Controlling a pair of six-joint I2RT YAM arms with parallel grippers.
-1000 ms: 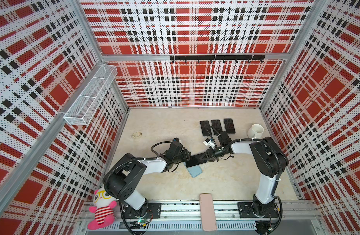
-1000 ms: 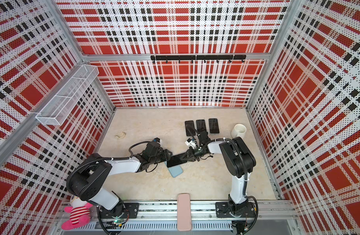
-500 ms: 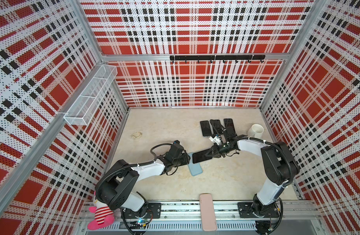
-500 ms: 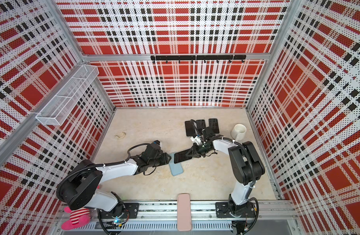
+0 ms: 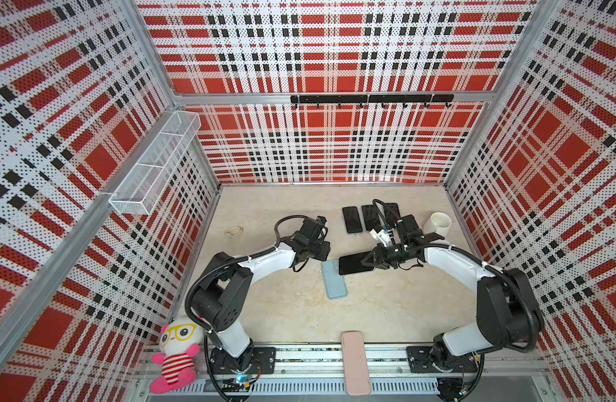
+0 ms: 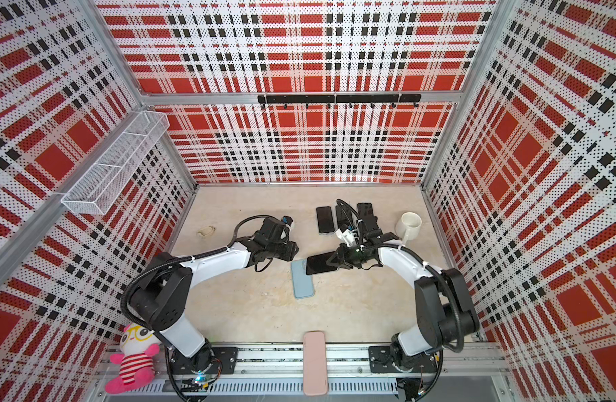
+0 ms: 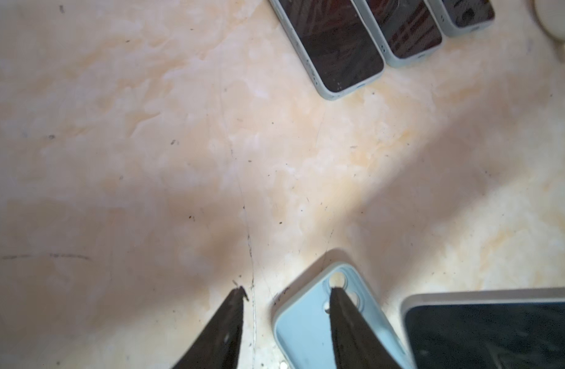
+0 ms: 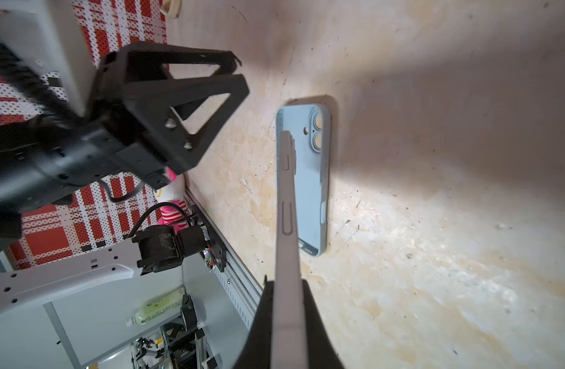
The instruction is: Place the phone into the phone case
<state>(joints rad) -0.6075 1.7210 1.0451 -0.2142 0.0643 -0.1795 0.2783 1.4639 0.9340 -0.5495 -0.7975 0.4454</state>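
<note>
Just beside the phone case (image 5: pixel 335 285) hangs the left claw (image 7: pixel 287 290), jaws apart.

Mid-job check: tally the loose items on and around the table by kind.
Phones: 4 (3 cased phones at the back, held phone in right gripper)
Blue case, empty: 1
Pink case or phone, cannot tell: 1
Mug: 1
Plush toy: 1
Beige scrap: 1
Total: 9
</note>
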